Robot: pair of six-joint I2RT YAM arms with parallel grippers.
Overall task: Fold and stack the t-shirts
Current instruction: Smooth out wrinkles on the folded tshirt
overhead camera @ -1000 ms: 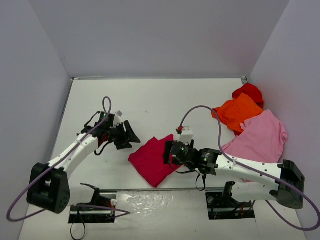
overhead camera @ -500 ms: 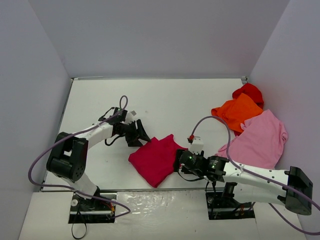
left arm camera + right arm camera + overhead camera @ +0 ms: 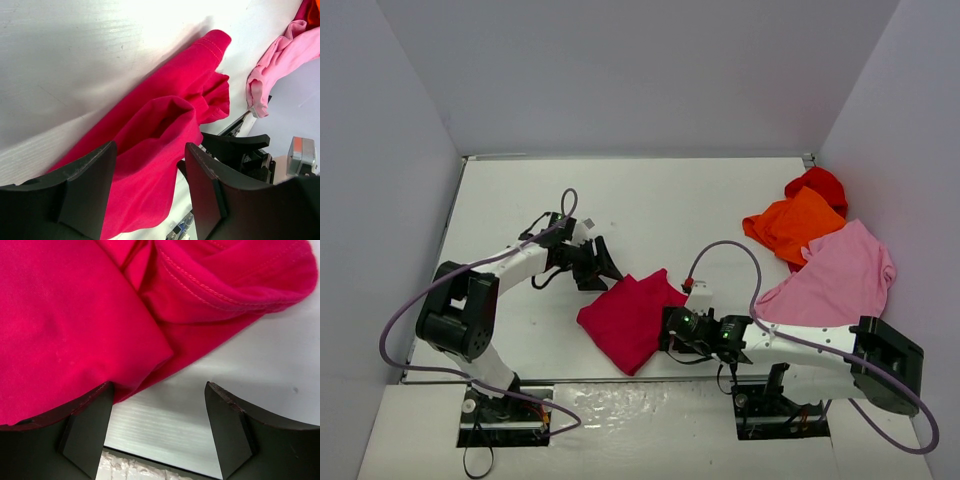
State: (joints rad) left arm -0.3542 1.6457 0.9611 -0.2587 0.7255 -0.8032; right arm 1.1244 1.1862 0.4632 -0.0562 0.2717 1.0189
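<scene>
The crimson-magenta t-shirt point(image 3: 630, 318) lies folded near the table's front edge. My left gripper point(image 3: 603, 268) is at its upper left edge and stands open. In the left wrist view the cloth point(image 3: 160, 120) bulges up between the two fingers. My right gripper point(image 3: 668, 330) is low at the shirt's right edge, also open. In the right wrist view the shirt's hem point(image 3: 80, 315) rests against the left fingertip point(image 3: 97, 405), with bare table between the jaws point(image 3: 159, 386). The pink point(image 3: 840, 278), orange point(image 3: 797, 224) and red point(image 3: 818, 184) t-shirts lie heaped at the right.
White walls close in the table on the left, back and right. The table's front edge point(image 3: 570, 380) runs just below the folded shirt, with both arm bases beyond it. The right arm's purple cable point(image 3: 720, 250) loops above the table.
My left gripper has swung right to the shirt's upper left edge. My right gripper has dropped and slid toward the table's front by the shirt's right edge, its jaws a little narrower.
</scene>
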